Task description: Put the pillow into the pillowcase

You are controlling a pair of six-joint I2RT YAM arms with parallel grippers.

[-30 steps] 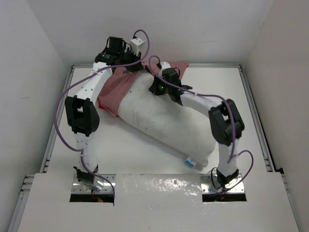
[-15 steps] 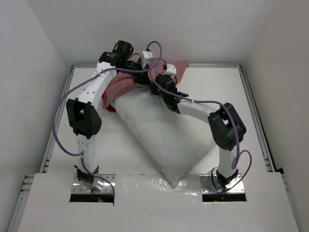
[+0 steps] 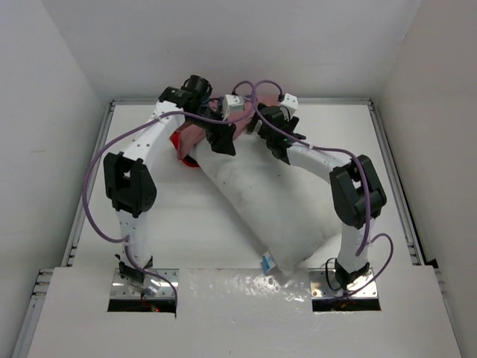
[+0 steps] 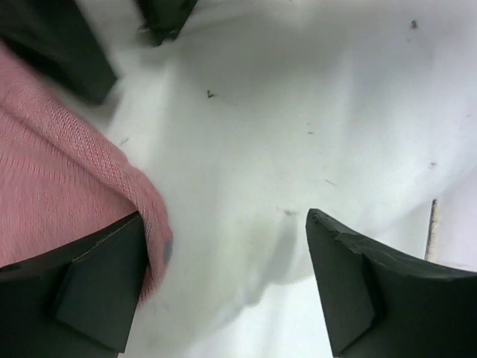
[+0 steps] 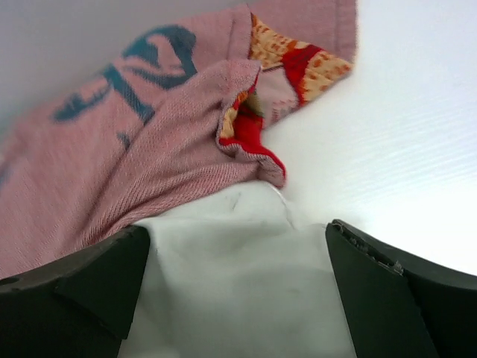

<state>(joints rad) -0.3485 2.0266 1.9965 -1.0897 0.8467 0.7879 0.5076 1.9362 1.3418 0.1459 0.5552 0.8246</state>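
Left gripper [image 4: 223, 216] and right gripper [image 5: 238, 227] both spread wide over the pillow [image 3: 261, 201], pillowcase [image 5: 112, 149] bunched against its far end.

White pillow [image 3: 268, 201]; pink pillowcase [image 5: 112, 149], teal lettering, red-orange print.

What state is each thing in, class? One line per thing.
pillow: lying diagonally on the table, mostly uncovered.
pillowcase: bunched at the pillow's far end, pink inside showing.
left gripper: open, above the pillow.
right gripper: open, above the pillow.
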